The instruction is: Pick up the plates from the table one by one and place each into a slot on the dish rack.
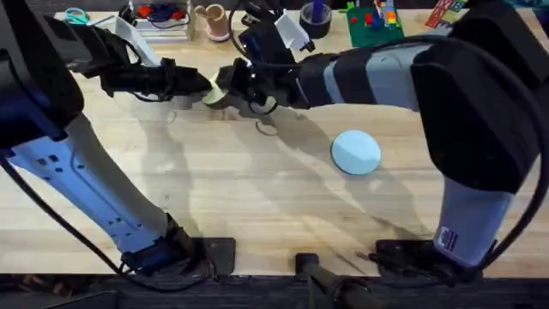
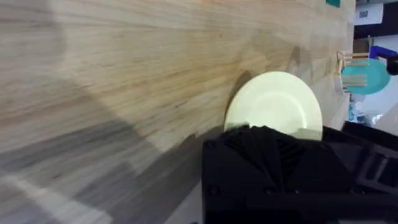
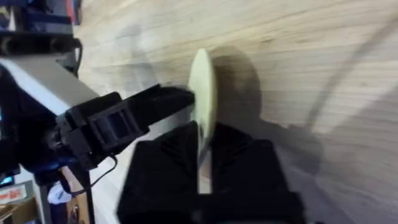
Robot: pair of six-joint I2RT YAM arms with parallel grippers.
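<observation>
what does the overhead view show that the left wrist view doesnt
Only the overhead view: the light blue plate lying flat on the table, both arms reaching to the far side, and clutter along the back edge.

Only the left wrist view: the pale yellow plate's round face, and a darker teal plate standing among the dish rack's pegs.

Both: the pale yellow plate, off the table, at the left claw, and the wooden tabletop.

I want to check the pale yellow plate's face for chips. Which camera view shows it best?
The left wrist view: the small round pale yellow plate shows nearly its whole face, its lower edge behind the black left claw. The right wrist view shows it edge-on in the right claw. Overhead, it is a small sliver between both claws.
</observation>
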